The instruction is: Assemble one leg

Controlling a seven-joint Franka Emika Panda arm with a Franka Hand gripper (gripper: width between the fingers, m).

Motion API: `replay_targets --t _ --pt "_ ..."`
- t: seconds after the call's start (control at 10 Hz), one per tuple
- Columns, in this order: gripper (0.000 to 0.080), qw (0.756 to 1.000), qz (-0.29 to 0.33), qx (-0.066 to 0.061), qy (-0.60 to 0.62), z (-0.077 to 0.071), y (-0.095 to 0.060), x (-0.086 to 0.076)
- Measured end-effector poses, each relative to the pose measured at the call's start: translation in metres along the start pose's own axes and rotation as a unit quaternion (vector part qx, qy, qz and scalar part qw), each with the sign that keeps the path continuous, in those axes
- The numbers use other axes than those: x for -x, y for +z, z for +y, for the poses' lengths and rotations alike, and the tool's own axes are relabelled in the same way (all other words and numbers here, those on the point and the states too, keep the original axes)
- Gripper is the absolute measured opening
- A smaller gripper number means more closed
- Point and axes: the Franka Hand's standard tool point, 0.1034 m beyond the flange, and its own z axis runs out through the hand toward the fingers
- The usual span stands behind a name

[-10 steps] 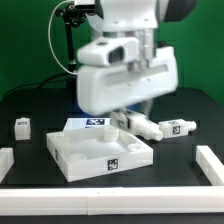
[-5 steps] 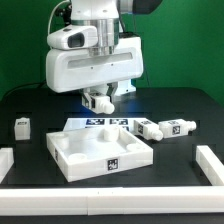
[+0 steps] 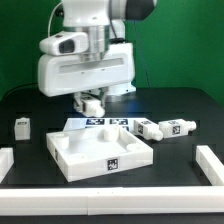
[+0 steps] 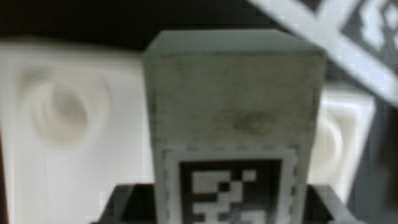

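My gripper hangs above the table behind the large white panel. It is shut on a leg, a stubby white post. In the wrist view the leg fills the middle, upright between the dark jaws, its black-and-white tag facing the camera, with my gripper closed on its sides. Three more legs lie on the table: one at the exterior view's left and two at its right.
The marker board lies behind the panel, under the gripper. White rails border the table at the exterior view's left, right and front. The panel shows blurred behind the leg in the wrist view.
The arm has moved to the exterior view's left, carrying the leg away from the two legs on the right.
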Motion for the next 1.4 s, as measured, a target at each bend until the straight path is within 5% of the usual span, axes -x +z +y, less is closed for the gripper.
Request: replay_targets --t 0.2,0.3,0.5,1.0,1.1,1.2,1.3,1.4 --pt "0.0284 1.000 -0.008 -0.005 0.005 0.017 0.017 0.041" --pt "0.0284 1.000 -0.004 0.004 0.015 0.019 0.028 0.051" --pt "0.0284 1.000 -0.015 -0.001 0.018 0.023 0.048 0.064" --pt "0.0286 1.000 -0.022 -0.010 0.015 0.019 0.056 0.064" --pt "0.0481 1.000 -0.022 -0.009 0.016 0.019 0.055 0.063" --pt "0.0481 1.000 -0.020 -0.012 0.014 0.018 0.043 0.054" --pt "0.0611 0.999 -0.023 -0.022 0.018 0.019 0.027 0.040" --pt "0.0638 0.999 -0.025 -0.025 0.017 0.025 0.009 0.019"
